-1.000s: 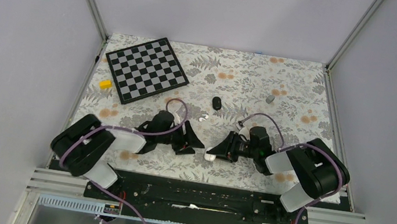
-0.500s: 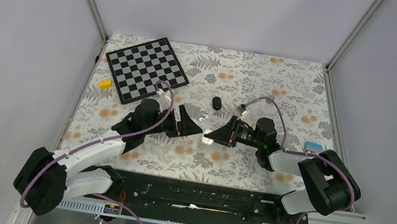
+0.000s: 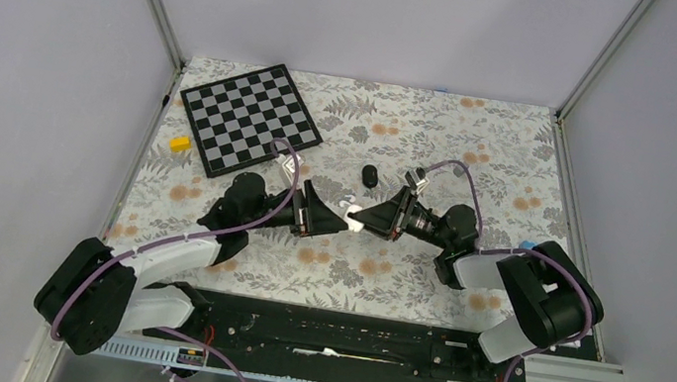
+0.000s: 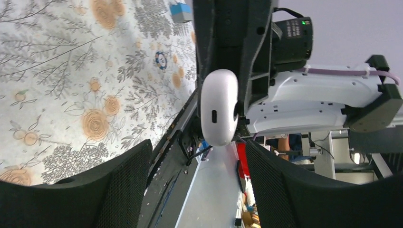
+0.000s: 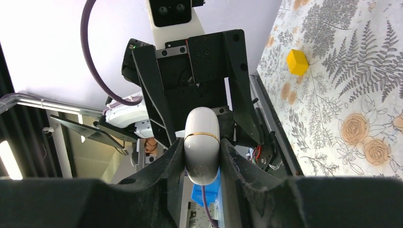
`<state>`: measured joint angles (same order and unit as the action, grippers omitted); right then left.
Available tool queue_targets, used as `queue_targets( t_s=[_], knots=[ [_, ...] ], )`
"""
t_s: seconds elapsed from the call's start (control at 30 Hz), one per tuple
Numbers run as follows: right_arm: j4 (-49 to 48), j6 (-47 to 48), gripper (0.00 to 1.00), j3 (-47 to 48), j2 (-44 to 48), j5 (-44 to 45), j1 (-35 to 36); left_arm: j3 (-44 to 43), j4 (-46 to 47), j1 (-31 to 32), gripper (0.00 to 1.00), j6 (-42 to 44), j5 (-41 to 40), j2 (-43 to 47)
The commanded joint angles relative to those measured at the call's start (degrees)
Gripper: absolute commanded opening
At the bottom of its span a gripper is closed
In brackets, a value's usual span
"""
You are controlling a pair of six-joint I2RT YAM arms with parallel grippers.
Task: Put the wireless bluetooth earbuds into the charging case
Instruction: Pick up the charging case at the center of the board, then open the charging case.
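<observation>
The white charging case (image 5: 202,142) is closed, with a gold seam round it. My right gripper (image 5: 202,159) is shut on it and holds it above the table (image 3: 423,133). In the top view the case (image 3: 352,213) hangs between the two grippers. My left gripper (image 3: 331,218) faces my right gripper (image 3: 370,220) tip to tip. In the left wrist view the case (image 4: 218,107) sits just beyond my open left gripper (image 4: 197,152), clear of both fingers (image 4: 119,185). Two white earbuds lie on the table behind the grippers.
A black oval pebble (image 3: 370,175) lies just behind the grippers, with the two white earbuds (image 3: 348,200) near it. A chessboard (image 3: 250,119) lies at the back left, with a yellow block (image 3: 180,143) beside it. A blue item (image 3: 532,246) sits by the right arm.
Both arms have risen near the middle. The right gripper has carried the case up and back, and the left gripper now faces it closely.
</observation>
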<state>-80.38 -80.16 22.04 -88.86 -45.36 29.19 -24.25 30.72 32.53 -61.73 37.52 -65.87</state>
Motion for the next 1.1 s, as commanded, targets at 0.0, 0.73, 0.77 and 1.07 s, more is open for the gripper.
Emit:
queue_targets(
  t_s=[0.0, 0.73, 0.77, 1.07],
  knots=[
    [-10.0, -4.1, 0.00, 0.6, -0.7, -1.2, -0.3, -2.0, 8.2, -0.1, 0.73, -1.1, 4.0, -0.2],
    [-15.1, -8.1, 0.00, 1.7, -2.0, -2.8, -0.2, 0.0, 26.5, -0.1, 0.53, -11.7, 7.2, -5.4],
    [-15.1, -8.2, 0.00, 1.8, -2.1, -2.8, -0.2, -0.1, 26.5, -0.1, 0.53, -11.7, 7.4, -5.5],
    [-15.1, -8.4, 0.00, 2.0, -1.9, -3.0, -0.2, -0.5, 25.6, -0.1, 0.37, -11.3, 7.5, -6.1]
  ],
)
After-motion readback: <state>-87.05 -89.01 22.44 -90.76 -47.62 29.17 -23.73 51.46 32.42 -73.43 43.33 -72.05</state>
